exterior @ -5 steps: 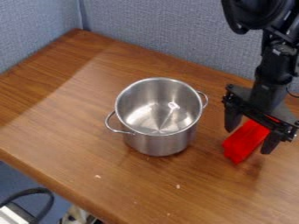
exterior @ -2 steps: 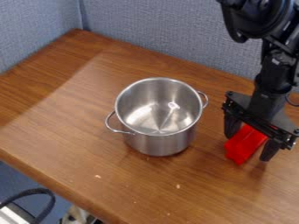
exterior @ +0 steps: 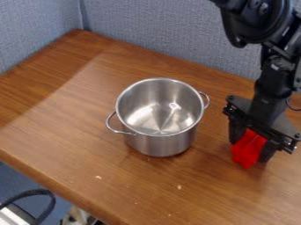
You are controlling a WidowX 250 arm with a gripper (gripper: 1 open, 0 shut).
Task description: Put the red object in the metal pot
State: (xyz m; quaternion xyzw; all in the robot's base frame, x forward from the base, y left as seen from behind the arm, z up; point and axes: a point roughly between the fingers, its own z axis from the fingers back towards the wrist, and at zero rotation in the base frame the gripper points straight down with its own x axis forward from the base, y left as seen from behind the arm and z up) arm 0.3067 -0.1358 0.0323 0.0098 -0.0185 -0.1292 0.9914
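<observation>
Since the earlier views, my black two-fingered gripper (exterior: 260,141) has moved slightly lower, with the bright red elongated plastic-looking block (exterior: 247,150) still between its fingers. The jaws, previously spread wide, have now closed against the block's sides. The block has shifted: earlier it leaned with its lower end angled toward the left, and it now sits slightly further right on the wooden table (exterior: 70,88).
</observation>
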